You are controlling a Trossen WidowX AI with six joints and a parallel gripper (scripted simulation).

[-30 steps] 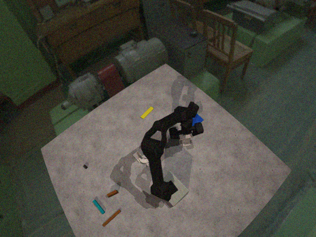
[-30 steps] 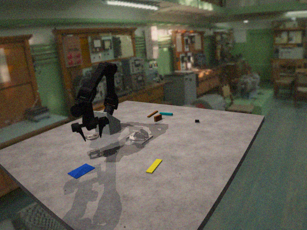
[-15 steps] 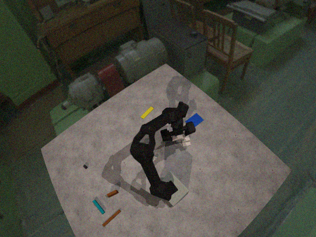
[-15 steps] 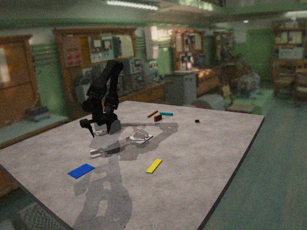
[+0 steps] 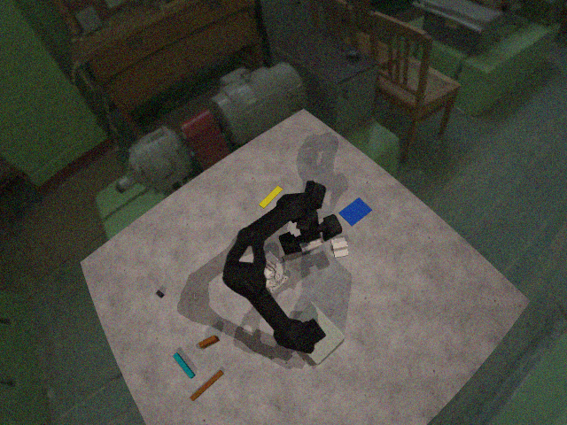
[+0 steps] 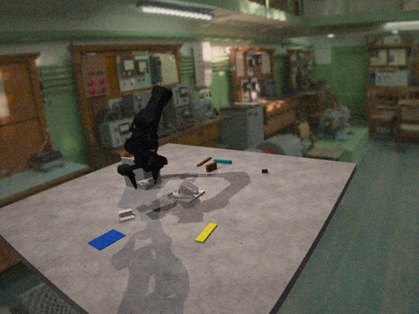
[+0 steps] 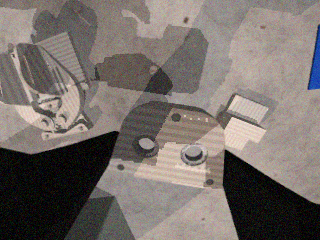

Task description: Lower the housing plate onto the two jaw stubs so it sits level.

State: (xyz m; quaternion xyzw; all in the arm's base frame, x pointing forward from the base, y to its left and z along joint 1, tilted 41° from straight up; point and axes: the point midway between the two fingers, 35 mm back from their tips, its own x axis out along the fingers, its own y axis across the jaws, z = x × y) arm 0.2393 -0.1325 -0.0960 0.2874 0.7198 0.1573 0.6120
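The housing plate [image 5: 313,245] [image 6: 146,183] [image 7: 170,167] is pale, with a rounded edge, two large round holes and small dark holes. My gripper [image 5: 311,243] [image 6: 145,184] [image 7: 168,145] is shut on its two sides and holds it above the table, apart from the jaw assembly. The jaw assembly [image 5: 275,274] [image 6: 188,190] [image 7: 50,102] stands on the table, to the left in the wrist view, with curved pale jaws on a thin base. The two stubs are too small to tell clearly.
A small stepped white stand [image 5: 339,247] [image 6: 126,215] [image 7: 247,131] is empty. Beyond it lies a blue rectangle [image 5: 355,212] [image 6: 107,239] [image 7: 315,65]. A yellow strip [image 5: 270,197] [image 6: 206,232], a teal bar [image 5: 183,365] [image 6: 222,161] and two orange bars lie farther off.
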